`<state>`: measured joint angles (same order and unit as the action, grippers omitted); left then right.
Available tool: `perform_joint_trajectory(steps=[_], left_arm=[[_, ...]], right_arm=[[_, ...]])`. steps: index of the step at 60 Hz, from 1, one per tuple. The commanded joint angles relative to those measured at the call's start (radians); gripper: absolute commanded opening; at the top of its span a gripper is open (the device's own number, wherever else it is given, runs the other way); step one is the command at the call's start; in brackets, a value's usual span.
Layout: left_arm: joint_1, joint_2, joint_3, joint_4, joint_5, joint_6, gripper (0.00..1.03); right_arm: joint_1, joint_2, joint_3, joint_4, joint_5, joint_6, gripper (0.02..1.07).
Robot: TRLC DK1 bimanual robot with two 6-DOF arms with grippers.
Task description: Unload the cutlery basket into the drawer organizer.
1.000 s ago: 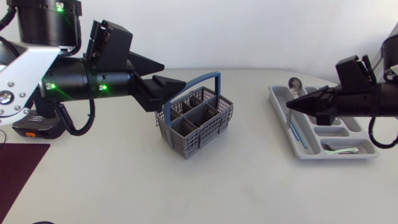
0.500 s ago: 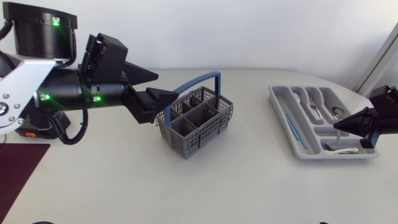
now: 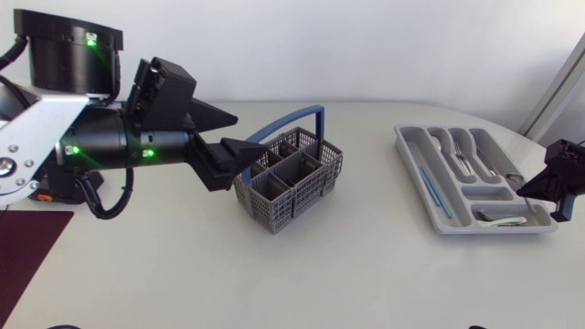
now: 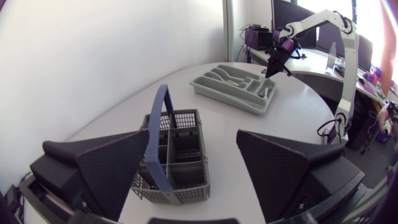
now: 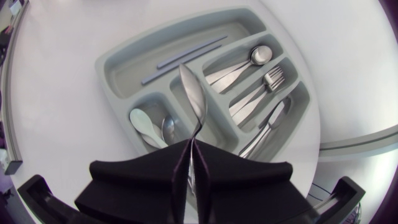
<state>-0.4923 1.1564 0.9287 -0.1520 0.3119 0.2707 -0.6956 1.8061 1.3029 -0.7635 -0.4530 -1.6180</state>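
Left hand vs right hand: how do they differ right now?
Left hand is open and empty; right hand is shut on a silver utensil. Left hand points at the basket; right hand is at the tray, utensil over its compartments. Both are matte black and wedge-shaped.

Left claw (image 3: 254, 132) open (wide) beside grey basket (image 3: 292, 183); right claw (image 3: 537, 185) at organizer (image 3: 416, 169) edge.

wide table (image 3: 375, 215) stretch between basket (image 3: 274, 206) and organizer (image 3: 416, 178); upright handle (image 3: 288, 122) spans basket's middle.
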Motion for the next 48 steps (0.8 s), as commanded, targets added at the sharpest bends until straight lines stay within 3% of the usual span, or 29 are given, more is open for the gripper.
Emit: perform_joint_trajectory(steps=[1,30,48], left_arm=[[-0.008,-0.011,-0.031,-0.003,-0.007,0.019,0.98],[-0.032,-0.007,-0.024,-0.014,-0.034,0.019,0.98],[-0.042,-0.007,-0.025,-0.017,-0.043,0.019,0.98]], right_arm=[[-0.002,0.041,0.016,0.004,0.039,-0.094,0.1],[0.01,0.101,-0.025,0.116,0.165,-0.223,0.09],[0.03,0.102,-0.067,0.165,0.181,-0.25,0.09]])
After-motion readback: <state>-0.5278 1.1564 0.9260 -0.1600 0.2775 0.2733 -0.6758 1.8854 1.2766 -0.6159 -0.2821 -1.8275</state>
